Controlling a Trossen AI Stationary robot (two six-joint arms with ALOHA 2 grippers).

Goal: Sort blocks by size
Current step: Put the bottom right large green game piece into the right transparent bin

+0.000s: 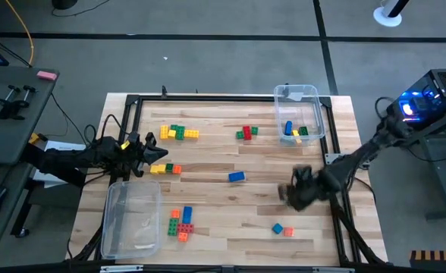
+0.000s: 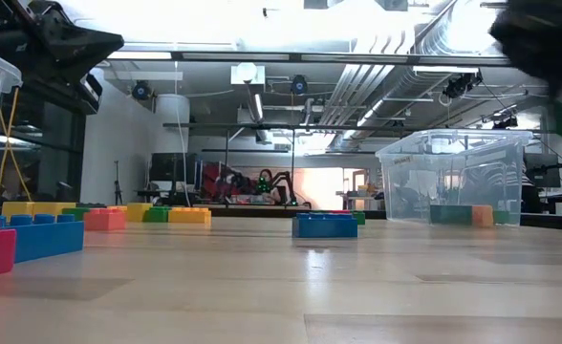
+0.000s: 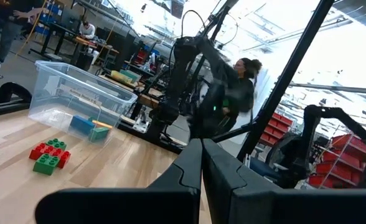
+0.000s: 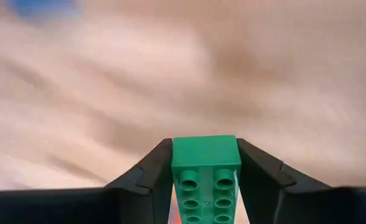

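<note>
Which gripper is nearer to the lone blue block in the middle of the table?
Right. The right gripper is moving a short way from the blue block, holding a green block; the left gripper waits farther off.

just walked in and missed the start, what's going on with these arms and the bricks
The robot is sorting toy bricks on a wooden table. The right claw is shut on a green brick, held above the table's right side. The left claw is shut and waits at the left edge, holding nothing. One clear bin at the far right already has a few bricks; the bin near the left front looks empty. Most bricks still lie scattered in small clusters.
</note>
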